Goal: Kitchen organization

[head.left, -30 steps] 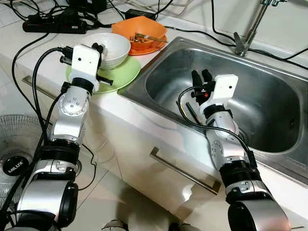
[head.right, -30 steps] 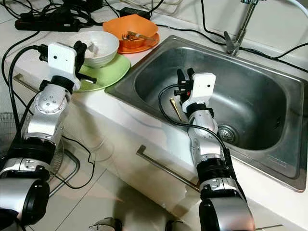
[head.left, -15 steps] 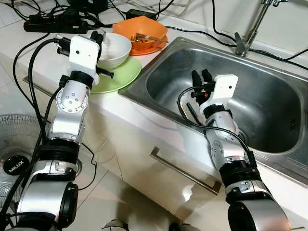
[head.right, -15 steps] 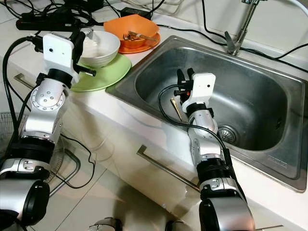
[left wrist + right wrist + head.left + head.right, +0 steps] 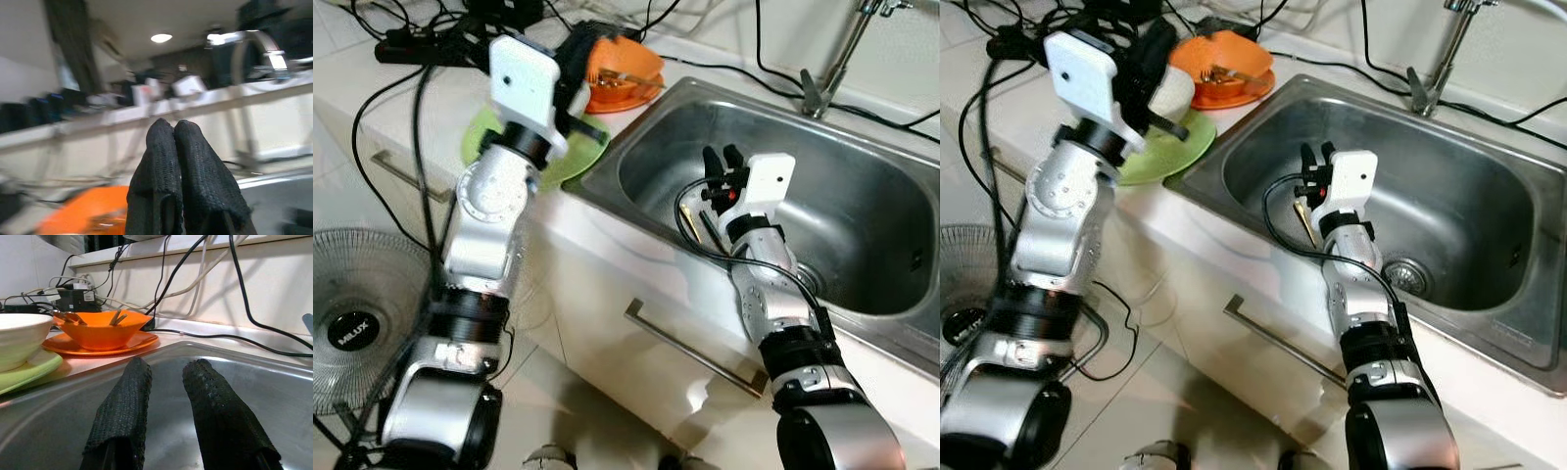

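My left gripper [image 5: 1154, 54] is raised above the white bowl [image 5: 1177, 95], which sits on a green plate [image 5: 1173, 152]. In the left wrist view its fingertips [image 5: 173, 147] are pressed together, shut on nothing, pointing up toward the wall, with the orange bowl [image 5: 628, 64] off to the lower left. That bowl holds utensils [image 5: 1209, 70] and stands on an orange plate [image 5: 100, 342]. My right gripper [image 5: 722, 162] hangs open inside the steel sink [image 5: 862, 176], fingers [image 5: 122, 406] apart, just above two utensils lying on the sink's left slope.
A faucet [image 5: 832, 59] rises behind the sink, and the drain [image 5: 1408, 276] lies right of my right arm. Cables and a power strip [image 5: 421, 49] crowd the counter's back. A floor fan [image 5: 357, 323] stands at lower left, beside a cabinet drawer handle [image 5: 695, 352].
My left arm has lifted and swung right, from beside the white bowl to above it, toward the orange bowl. The right arm has stayed in the sink.
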{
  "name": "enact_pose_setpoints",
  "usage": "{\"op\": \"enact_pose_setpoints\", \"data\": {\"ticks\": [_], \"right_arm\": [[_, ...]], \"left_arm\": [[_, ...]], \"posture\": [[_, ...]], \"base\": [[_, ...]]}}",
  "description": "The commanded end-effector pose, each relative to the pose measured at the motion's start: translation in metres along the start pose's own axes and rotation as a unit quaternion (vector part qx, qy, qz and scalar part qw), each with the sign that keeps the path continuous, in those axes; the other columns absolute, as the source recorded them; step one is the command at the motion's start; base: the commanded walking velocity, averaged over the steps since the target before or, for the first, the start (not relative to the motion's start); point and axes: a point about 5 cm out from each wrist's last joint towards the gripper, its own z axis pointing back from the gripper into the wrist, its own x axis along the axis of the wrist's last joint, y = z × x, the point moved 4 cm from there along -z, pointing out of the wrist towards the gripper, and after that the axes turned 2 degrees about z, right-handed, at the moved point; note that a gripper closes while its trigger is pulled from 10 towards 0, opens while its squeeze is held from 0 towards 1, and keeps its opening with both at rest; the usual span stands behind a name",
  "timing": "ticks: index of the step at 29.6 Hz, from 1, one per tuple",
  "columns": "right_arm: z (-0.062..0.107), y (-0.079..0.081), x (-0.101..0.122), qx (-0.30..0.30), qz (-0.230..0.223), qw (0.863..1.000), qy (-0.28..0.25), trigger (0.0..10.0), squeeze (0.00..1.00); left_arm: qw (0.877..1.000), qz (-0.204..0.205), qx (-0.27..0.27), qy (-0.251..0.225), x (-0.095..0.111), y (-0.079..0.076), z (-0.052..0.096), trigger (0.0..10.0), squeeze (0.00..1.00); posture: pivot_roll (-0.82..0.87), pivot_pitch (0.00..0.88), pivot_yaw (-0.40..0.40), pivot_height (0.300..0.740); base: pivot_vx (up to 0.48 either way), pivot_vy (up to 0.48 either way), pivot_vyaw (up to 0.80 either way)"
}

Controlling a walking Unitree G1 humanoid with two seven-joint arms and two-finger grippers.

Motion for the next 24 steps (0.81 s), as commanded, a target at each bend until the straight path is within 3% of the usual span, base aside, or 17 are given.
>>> {"op": "enact_pose_setpoints", "data": {"ticks": [1, 2, 9, 12, 14, 15, 16, 24], "right_arm": [[-0.001, -0.005, 0.005, -0.007, 0.002, 1.0, -0.012, 10.0, 0.88], [-0.001, -0.005, 0.007, -0.001, 0.007, 1.0, -0.015, 10.0, 1.0], [-0.003, -0.016, 0.02, -0.011, 0.1, 0.994, -0.046, 10.0, 1.0], [-0.004, -0.017, 0.031, -0.002, 0.185, 0.98, -0.073, 10.0, 1.0], [-0.004, -0.016, 0.033, 0.002, 0.2, 0.977, -0.078, 10.0, 1.0], [-0.004, -0.015, 0.034, 0.006, 0.214, 0.973, -0.082, 10.0, 0.29], [-0.004, -0.015, 0.036, 0.008, 0.214, 0.973, -0.087, 10.0, 0.0], [0.003, 0.003, 0.042, 0.061, 0.21, 0.967, -0.13, 10.0, 0.0]], "left_arm": [[0.999, 0.018, -0.027, -0.004, 0.004, -0.011, -0.002, 10.0, 0.0], [0.999, 0.03, -0.036, 0.0, 0.002, -0.016, -0.002, 10.0, 0.0], [0.995, 0.068, -0.065, 0.014, -0.001, -0.032, -0.002, 10.0, 0.0], [0.994, 0.075, -0.071, 0.02, -0.003, -0.036, -0.001, 10.0, 0.0], [0.994, 0.076, -0.073, 0.021, -0.003, -0.036, -0.001, 10.0, 0.0], [0.994, 0.077, -0.074, 0.022, -0.003, -0.037, -0.001, 10.0, 0.0], [0.994, 0.079, -0.075, 0.023, -0.003, -0.037, -0.001, 10.0, 0.0], [0.993, 0.085, -0.081, 0.034, -0.006, -0.039, 0.001, 10.0, 0.0]], "posture": [[0.12, 0.065, -0.025, 0.74], [0.12, 0.069, -0.023, 0.74], [0.12, 0.072, -0.023, 0.74], [0.11, 0.08, -0.02, 0.74], [0.11, 0.08, -0.02, 0.74], [0.11, 0.081, -0.02, 0.74], [0.11, 0.081, -0.02, 0.74], [0.11, 0.085, -0.02, 0.74]], "base": [[0.0, 0.0, 0.0], [0.0, 0.0, 0.0], [0.0, 0.0, 0.0], [0.0, 0.0, 0.0], [0.0, 0.0, 0.0], [0.0, 0.0, 0.0], [0.0, 0.0, 0.0], [0.0, 0.0, 0.0]]}}
